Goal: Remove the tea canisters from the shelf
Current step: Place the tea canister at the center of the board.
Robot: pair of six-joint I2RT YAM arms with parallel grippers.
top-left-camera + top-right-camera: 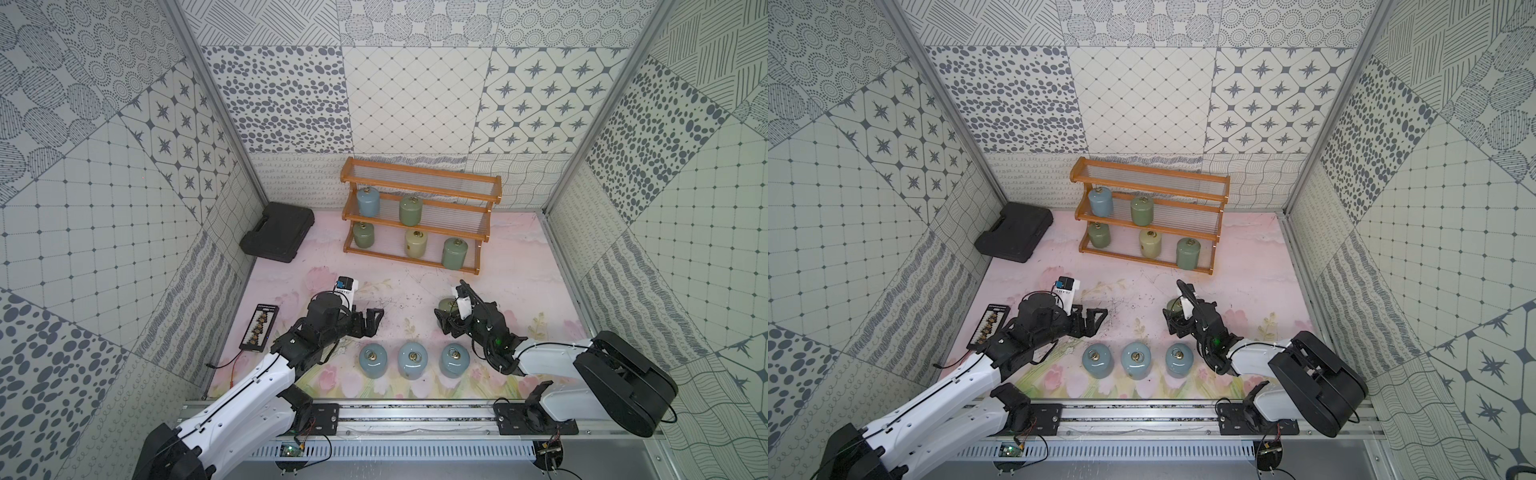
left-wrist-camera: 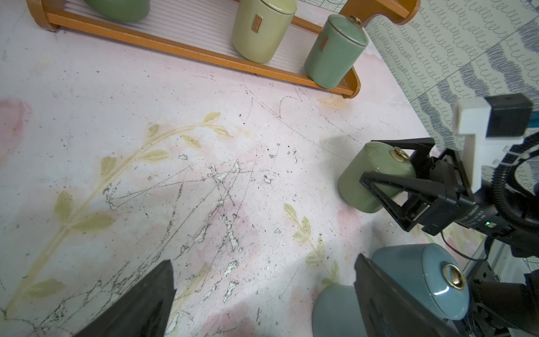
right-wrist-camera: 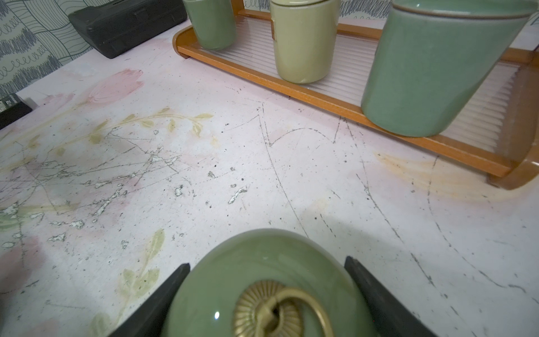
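The wooden shelf [image 1: 419, 190] stands at the back. Its middle tier holds a pale blue tea canister [image 1: 368, 202] and a green one [image 1: 410, 210]. On the bottom tier are a green one [image 1: 363, 235], a cream one [image 1: 415, 243] and a green one [image 1: 454, 252]. Three pale blue canisters [image 1: 413, 359] stand in a row on the table near the front. My right gripper [image 3: 267, 262] straddles a green canister [image 3: 233, 277] [image 1: 445, 305] that stands on the table, with its fingers against the sides. My left gripper [image 2: 262, 259] [image 1: 372, 320] hangs open and holds nothing, just behind the blue row.
A black plastic case [image 1: 278, 232] lies at the back left by the wall. A flat black tray of small parts [image 1: 259, 328] sits at the left edge with a cable trailing from it. Patterned walls close in three sides, and a metal rail [image 1: 415, 415] runs along the front.
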